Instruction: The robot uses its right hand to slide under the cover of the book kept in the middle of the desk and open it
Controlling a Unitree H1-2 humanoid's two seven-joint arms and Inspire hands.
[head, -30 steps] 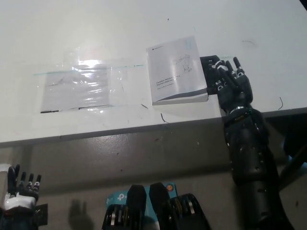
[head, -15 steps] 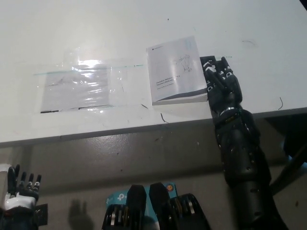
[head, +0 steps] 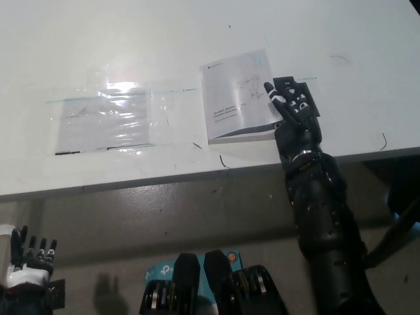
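The left hand (head: 27, 262) rests low, fingers apart, holding nothing. On the tabletop (head: 131, 39), the closed book (head: 239, 95) lies mid-desk; the right hand (head: 294, 108) (fingers curled, holding nothing) touches its right edge. Fingertips riding over the cover might shove the book leftward.

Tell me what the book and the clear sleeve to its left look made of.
Book: paper, a softcover by the look of it, with a slightly glossy white cover and thin printed lines; a soft glare on it. Sleeve: thin clear plastic film, glossy; it throws a bright glare patch and wrinkles over the sheet inside.
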